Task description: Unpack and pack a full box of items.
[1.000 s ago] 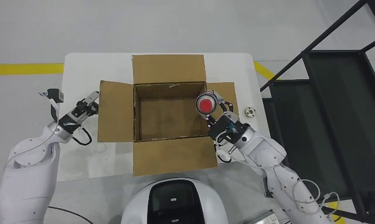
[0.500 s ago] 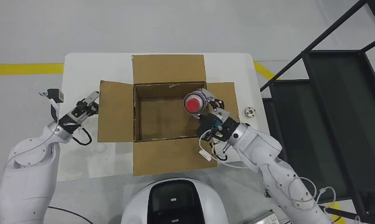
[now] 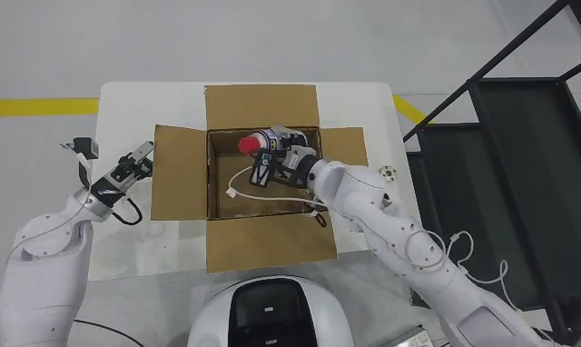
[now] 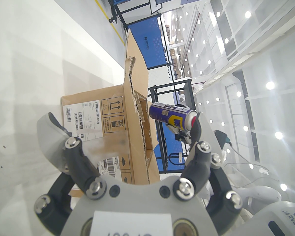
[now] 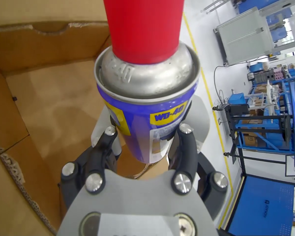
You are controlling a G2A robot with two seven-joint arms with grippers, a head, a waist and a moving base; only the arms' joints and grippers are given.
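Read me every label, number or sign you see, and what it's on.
Cardboard box: two upward arrows sign; barcode labels too small to read.
Spray can in the right pincer: yellow brand logo, not quoted here; fine print blurred.

Spray can (image 3: pixel 266 141) above box (image 3: pixel 263 106) on table (image 3: pixel 136 106)
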